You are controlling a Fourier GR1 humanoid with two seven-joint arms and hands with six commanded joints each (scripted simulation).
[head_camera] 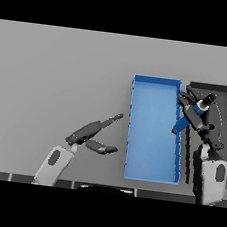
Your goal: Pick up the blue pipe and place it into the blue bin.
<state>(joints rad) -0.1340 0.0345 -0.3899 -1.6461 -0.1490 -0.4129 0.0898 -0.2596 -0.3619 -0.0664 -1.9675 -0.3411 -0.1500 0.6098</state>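
Gripping the blue pipe (184, 122) in my right hand (198, 116), tilted over the blue bin's (152, 140) right wall | pipe probably rigid, light, slick; mid-length hold suits | left hand (90, 133) relaxed above counter (54, 78).

The left white and grey arm rises from the lower edge, its dark left hand (94, 133) hanging with fingers straight and thumb spread. The right arm reaches forward, its dark right hand (198, 113) curled round a slim blue bar (182, 125).
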